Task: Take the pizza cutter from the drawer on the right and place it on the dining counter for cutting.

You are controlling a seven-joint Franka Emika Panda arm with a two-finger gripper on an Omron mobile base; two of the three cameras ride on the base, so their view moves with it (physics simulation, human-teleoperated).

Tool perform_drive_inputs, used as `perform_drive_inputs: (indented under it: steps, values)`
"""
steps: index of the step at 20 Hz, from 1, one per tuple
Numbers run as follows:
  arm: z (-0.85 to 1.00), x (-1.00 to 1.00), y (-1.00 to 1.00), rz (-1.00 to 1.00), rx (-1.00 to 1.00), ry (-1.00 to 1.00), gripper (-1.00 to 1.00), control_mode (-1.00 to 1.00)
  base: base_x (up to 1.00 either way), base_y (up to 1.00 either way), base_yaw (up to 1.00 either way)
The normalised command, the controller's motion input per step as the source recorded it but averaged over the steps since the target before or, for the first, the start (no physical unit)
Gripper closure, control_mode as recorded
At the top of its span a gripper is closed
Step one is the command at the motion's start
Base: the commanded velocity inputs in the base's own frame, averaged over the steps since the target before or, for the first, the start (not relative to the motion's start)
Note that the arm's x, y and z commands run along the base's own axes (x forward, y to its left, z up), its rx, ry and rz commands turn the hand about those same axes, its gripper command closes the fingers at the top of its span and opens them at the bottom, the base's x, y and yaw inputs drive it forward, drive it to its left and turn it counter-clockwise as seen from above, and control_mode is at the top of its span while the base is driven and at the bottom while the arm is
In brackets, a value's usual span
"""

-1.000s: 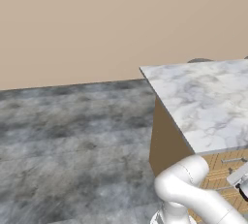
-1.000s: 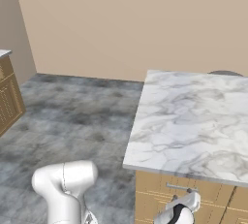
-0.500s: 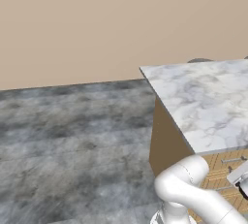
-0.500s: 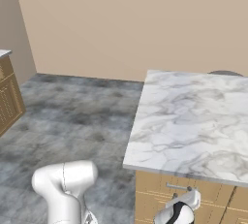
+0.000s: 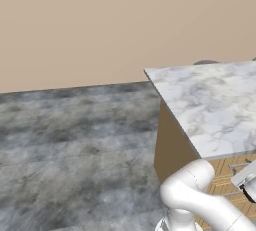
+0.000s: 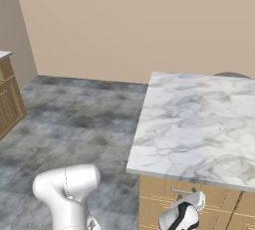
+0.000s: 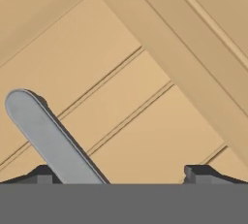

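Fingers [image 7: 43, 173] apart before honey-wood drawer [image 7: 145, 121]

The dining counter [image 5: 215, 105] is standing on the floor [image 5: 75, 145], its white marble slab with grey veins lying flat on light-wood cabinets [image 6: 164, 201]. Nothing that can be made out is resting on the visible part of the slab. A dark rounded shape [image 6: 230, 74] is peeking over its far edge against the wall; what it is cannot be told. The floor, mottled grey stone, is running from the counter's base to the beige wall. At the far left of the right base view, another wood cabinet [image 6: 10, 99] is sitting on it.
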Motion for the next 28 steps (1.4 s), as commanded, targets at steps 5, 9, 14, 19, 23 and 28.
perform_drive_inputs:
  steps: [5, 9, 14, 19, 23, 28]
  values:
    - [-0.02, 0.04, 0.00, 0.00, 0.00, 0.00, -1.00, -1.00, 0.00, 0.00, 0.00]
    - [0.00, 0.00, 0.00, 0.00, 0.00, 0.00, -1.00, -1.00, 0.00, 0.00, 0.00]
    - [0.00, 0.00, 0.00, 0.00, 0.00, 0.00, -1.00, -1.00, 0.00, 0.00, 0.00]
    - [0.00, 0.00, 0.00, 0.00, 0.00, 0.00, 1.00, -1.00, 0.00, 0.00, 0.00]
    - [0.00, 0.00, 0.00, 0.00, 0.00, 0.00, 1.00, -1.00, 0.00, 0.00, 0.00]
    - [0.00, 0.00, 0.00, 0.00, 0.00, 0.00, 1.00, -1.00, 0.00, 0.00, 0.00]
